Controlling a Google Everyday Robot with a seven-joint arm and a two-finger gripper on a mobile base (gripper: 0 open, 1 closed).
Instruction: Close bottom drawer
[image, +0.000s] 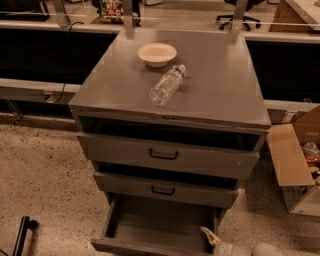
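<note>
The grey cabinet (170, 75) has three drawers, all pulled out somewhat. The bottom drawer (155, 222) is pulled out the farthest; its plain grey inside shows and its front panel (145, 248) lies at the frame's bottom edge, with its handle out of view. My gripper (212, 239), cream-coloured on a white wrist (250, 249), is low at the drawer's front right corner, just above its inside. It holds nothing that I can see.
A cream bowl (157, 54) and a clear plastic bottle (167, 85) lying on its side rest on the cabinet top. The top drawer (165, 156) and middle drawer (165, 190) jut out above. An open cardboard box (295, 165) stands on the floor to the right. A black bar (22, 235) is at lower left.
</note>
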